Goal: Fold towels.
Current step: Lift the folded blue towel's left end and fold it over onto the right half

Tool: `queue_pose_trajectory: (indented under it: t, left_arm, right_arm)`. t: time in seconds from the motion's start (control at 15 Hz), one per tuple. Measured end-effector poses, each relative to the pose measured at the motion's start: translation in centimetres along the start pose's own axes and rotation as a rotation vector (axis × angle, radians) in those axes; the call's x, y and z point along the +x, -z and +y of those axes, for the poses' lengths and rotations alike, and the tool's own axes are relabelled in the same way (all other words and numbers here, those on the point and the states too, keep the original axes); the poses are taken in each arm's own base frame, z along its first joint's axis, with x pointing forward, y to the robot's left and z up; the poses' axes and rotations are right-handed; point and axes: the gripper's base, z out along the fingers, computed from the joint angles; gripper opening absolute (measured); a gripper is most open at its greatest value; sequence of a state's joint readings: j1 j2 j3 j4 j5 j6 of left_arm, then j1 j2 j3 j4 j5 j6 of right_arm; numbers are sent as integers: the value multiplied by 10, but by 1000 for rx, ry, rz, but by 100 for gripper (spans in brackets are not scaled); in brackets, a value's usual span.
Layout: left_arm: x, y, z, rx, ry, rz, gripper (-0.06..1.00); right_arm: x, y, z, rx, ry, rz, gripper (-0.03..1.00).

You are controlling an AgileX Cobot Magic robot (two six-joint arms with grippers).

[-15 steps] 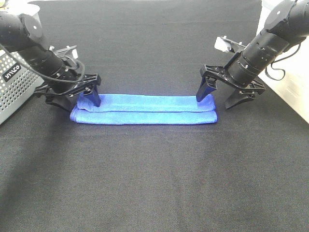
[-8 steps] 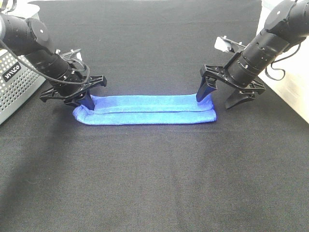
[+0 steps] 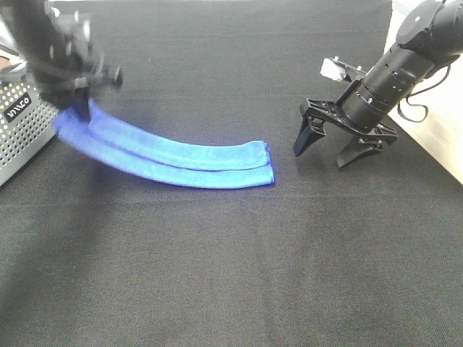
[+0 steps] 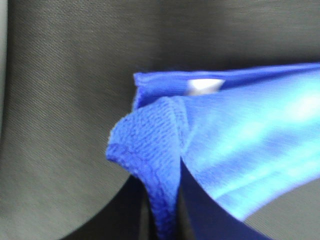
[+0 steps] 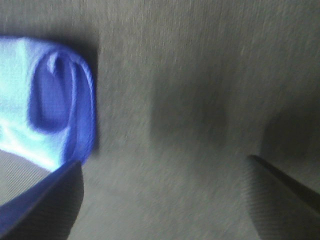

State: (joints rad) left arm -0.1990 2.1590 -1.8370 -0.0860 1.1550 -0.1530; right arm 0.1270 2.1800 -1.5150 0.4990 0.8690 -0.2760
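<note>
While the left hand [image 3: 78,108] grips one raised end of the folded royal-blue microfibre towel [image 3: 188,160], its other end lies on the black cloth surface [image 3: 231,275]. The right hand [image 3: 322,157] stands wide open near that end, not touching.

I have the high camera looking down from the front over the whole black table [image 3: 217,275]; both wrist cameras sit very close, each seeing one towel [image 3: 181,159] end.

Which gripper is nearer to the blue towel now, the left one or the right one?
Left. The left gripper is shut on one end of the towel and holds it raised. The right gripper stands open beside the other end, apart from it.
</note>
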Motion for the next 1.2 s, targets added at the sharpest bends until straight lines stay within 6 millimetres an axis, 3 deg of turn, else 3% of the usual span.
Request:
queue_pose_trajectory:
  t: [0.07,0.13,0.4,0.53,0.67,0.8,0.93,1.07,1.2]
  left_arm:
    - [1,10,-25,69,-15,5,7]
    - [1,10,-25,69,-15,5,7]
    - [15,15,-111,225,-54,-73,7]
    - [22,-9,-152,274,-39,-95,9]
    - [24,-41,-166,275,8,-65,23]
    - [24,-60,-173,307,65,-59,46]
    - [18,-59,-181,410,146,-98,61]
    - [13,-52,-187,486,200,-144,64]
    - [6,-33,-181,485,153,-220,64]
  right_arm:
    - [2,0,1,-16,-10,19,81]
    - [2,0,1,-16,-10,19,81]
    - [4,0,4,-42,-23,50,81]
    - [5,0,4,-45,-34,59,81]
    - [7,0,5,-49,-55,75,81]
    - [8,2,6,-53,-53,85,81]
    - [6,13,10,-55,-45,63,81]
    - [5,29,17,-62,-39,29,81]
    - [5,37,22,-92,-51,15,81]
